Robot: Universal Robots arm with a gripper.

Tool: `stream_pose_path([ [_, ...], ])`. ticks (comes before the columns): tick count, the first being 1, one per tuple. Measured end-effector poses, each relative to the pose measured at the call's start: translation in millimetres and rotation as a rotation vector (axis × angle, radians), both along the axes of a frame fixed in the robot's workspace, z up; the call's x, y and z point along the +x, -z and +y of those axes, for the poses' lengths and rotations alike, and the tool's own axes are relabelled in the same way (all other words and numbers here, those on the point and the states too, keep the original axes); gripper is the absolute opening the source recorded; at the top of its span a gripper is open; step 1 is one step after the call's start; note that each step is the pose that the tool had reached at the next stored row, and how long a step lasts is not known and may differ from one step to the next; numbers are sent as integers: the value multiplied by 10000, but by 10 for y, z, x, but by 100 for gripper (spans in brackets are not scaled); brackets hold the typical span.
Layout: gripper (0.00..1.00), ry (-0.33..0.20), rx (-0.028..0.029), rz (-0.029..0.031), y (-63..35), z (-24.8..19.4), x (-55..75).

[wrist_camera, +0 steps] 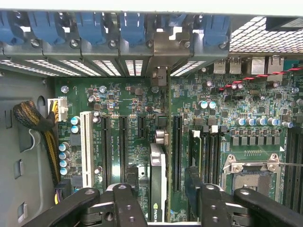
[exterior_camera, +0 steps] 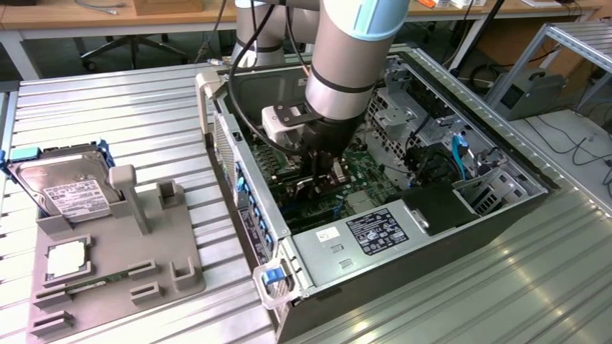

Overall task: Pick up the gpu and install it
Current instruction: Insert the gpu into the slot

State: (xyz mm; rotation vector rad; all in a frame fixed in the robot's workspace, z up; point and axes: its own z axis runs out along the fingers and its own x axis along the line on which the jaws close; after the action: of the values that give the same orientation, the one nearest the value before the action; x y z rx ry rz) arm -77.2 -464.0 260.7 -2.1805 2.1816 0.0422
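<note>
The gripper (wrist_camera: 163, 201) stands with its black fingers (wrist_camera: 125, 205) parted either side of the gpu (wrist_camera: 158, 182), not clamping it. The thin dark card stands edge-up in a slot of the green motherboard (wrist_camera: 132, 101), its pale bracket toward twelve o'clock. In the exterior view the open computer case (exterior_camera: 521, 168) lies on a ribbed metal table (exterior_camera: 125, 107); at nine o'clock a grey holder (exterior_camera: 115, 276) keeps a white-labelled hard drive (exterior_camera: 67, 190).

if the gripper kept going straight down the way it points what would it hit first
Most likely the gpu, standing on edge between the fingers of the gripper over the motherboard. The jaws look parted, though depth is hard to judge.
</note>
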Motion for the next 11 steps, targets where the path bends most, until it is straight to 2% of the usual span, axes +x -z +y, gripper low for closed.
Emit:
stream_pose_path([
  [3, 32, 0, 0, 0, 0, 0, 0],
  [4, 32, 0, 0, 0, 0, 0, 0],
  [5, 27, 0, 0, 0, 0, 0, 0],
  [11, 27, 0, -6, 3, 17, -1, 0],
])
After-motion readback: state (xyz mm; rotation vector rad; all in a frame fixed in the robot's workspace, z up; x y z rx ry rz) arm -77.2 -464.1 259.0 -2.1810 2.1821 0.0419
